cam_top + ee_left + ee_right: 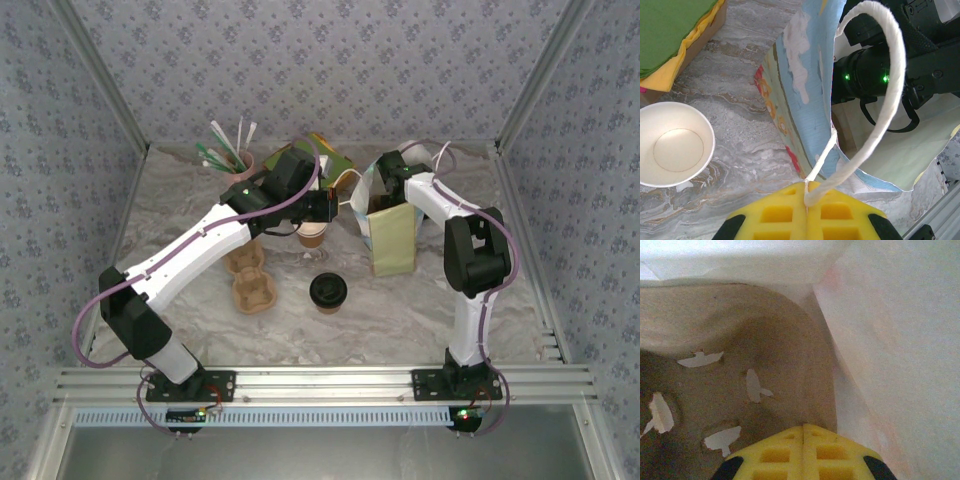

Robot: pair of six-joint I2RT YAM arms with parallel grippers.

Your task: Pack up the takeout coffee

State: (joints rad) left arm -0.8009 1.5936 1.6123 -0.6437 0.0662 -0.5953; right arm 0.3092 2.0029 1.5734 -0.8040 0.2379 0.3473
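left arm (200,250): base at 7 o'clock, stretched low toward 1 o'clock | left gripper (806,189): jaws pressed together, pinching white cord handle (892,85) | right arm (470,255): base at 5 o'clock, upper link upright, forearm bent toward 11 o'clock | right gripper (804,430): jaws pressed together

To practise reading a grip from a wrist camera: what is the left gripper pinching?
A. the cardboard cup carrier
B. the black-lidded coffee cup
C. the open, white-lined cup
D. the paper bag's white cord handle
D: in the left wrist view the left gripper is shut on the white cord handle of the paper bag, while the lidded coffee cup stands free on the table.
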